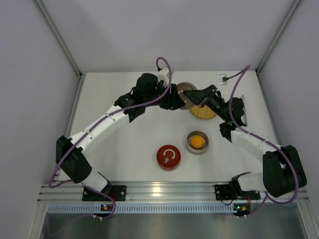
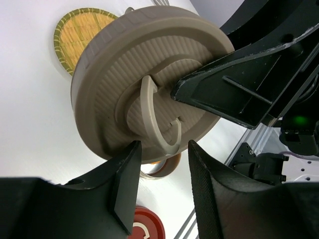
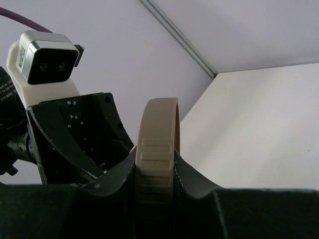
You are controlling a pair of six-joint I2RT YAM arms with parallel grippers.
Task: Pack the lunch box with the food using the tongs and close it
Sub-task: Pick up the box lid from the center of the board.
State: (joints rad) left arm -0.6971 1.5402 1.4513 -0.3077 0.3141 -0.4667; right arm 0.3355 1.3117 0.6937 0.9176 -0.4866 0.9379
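Right gripper point(image 3: 156, 172) is clamped on the rim of the tan lid point(image 2: 109, 99), which it holds on edge above the surface point(image 1: 124, 139) near the middle of the far edge. The lid is a matte plastic disc with a ribbed face, a grooved rim and a thin C-shaped handle point(image 2: 145, 112) standing off its centre. Left gripper point(image 2: 163, 148) is part open, its black textured fingers point(image 2: 124, 184) apart, with the lid's lower rim and handle just beyond the tips; can't tell if they touch. The food I can see is one round orange-yellow piece point(image 1: 197, 142) in a small metal bowl point(image 1: 189, 144) right of the surface's centre, well apart from both grippers; in the left wrist view the lid hides most of it. A glossy red lid point(image 1: 168, 157) with a curved grip lies toward the near edge. A round woven plate point(image 2: 82, 32), yellow with a green rim, is half under the right arm. The tongs point(image 1: 223, 77) sit near the far right corner, too small to make out their shape.
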